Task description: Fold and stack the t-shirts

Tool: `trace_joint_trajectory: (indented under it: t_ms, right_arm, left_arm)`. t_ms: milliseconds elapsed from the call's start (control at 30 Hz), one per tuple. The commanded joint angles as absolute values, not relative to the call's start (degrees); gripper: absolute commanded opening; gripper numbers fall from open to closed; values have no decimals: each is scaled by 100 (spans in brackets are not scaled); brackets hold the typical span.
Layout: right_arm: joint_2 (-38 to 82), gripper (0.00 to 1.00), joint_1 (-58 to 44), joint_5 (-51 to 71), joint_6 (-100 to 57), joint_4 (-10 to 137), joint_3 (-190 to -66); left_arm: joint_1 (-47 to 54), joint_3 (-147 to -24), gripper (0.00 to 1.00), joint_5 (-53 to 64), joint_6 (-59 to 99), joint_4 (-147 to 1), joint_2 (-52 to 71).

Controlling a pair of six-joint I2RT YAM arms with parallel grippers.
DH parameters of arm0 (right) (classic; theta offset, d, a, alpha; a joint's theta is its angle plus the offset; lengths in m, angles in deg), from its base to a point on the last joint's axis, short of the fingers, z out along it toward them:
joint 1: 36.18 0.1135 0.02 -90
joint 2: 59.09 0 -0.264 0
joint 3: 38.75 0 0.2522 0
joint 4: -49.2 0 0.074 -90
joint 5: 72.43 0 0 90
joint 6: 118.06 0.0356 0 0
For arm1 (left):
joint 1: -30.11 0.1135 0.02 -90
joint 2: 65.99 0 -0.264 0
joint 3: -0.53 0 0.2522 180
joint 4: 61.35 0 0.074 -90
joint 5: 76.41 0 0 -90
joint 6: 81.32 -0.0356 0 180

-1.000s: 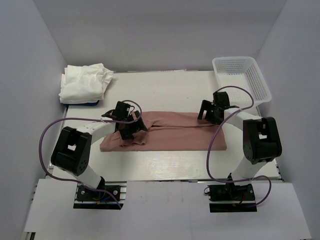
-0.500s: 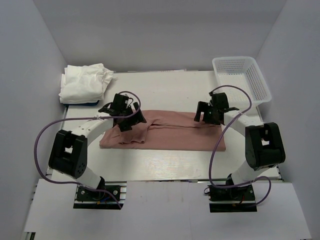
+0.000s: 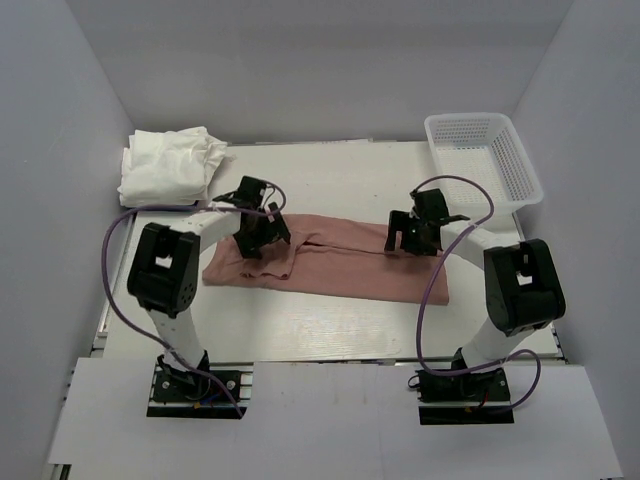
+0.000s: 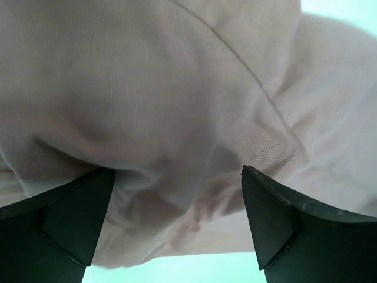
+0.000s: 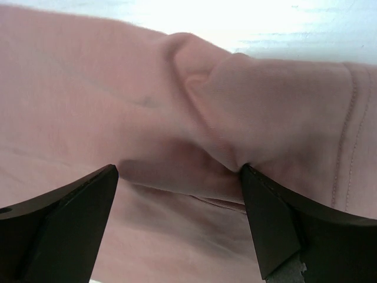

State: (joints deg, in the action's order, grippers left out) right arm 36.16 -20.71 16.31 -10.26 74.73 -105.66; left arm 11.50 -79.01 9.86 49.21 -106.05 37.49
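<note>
Within the last second the left arm had swung toward twelve o'clock and drawn in over the dusty-pink t-shirt (image 3: 340,268); its nine o'clock end had pulled in slightly and now sat a little skewed. The shirt lay at the middle of the table (image 3: 330,175) as a long band running from nine to three o'clock. The left gripper (image 3: 262,238) stood low on the band's nine o'clock end with jaws spread wide, holding nothing, cloth bunched between its fingers (image 4: 70,212). The right gripper (image 3: 405,238) was likewise wide open on the three o'clock part, a raised ridge of fabric between its jaws. That likely meant both were setting up fresh pinches for the next fold. The white folded t-shirts (image 3: 165,165) waited at ten o'clock; the basket (image 3: 523,170) stood at two o'clock.
</note>
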Motion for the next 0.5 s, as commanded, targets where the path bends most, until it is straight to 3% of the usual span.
trace_joint_trajectory:
  t_ms: [0, 167, 333, 467]
  right_arm:
    - [3514, 90, -1948, 1607, -942, 8176, -10323]
    - [3145, 90, -1535, 865, -1451, 8694, -10129]
    - [3284, 90, -754, -149, -2514, 9308, -10549]
    - [3468, 90, 255, -422, -3227, 9837, -10665]
  left_arm:
    - [1314, -8676, 100, 955, 4631, -10718, 5015]
    - [1315, -11320, 100, 683, 4287, -11140, 6626]
    - [1315, -14788, 100, -642, 4312, -11160, 8700]
    - [1315, -14824, 100, -2049, 5357, -9309, 9336]
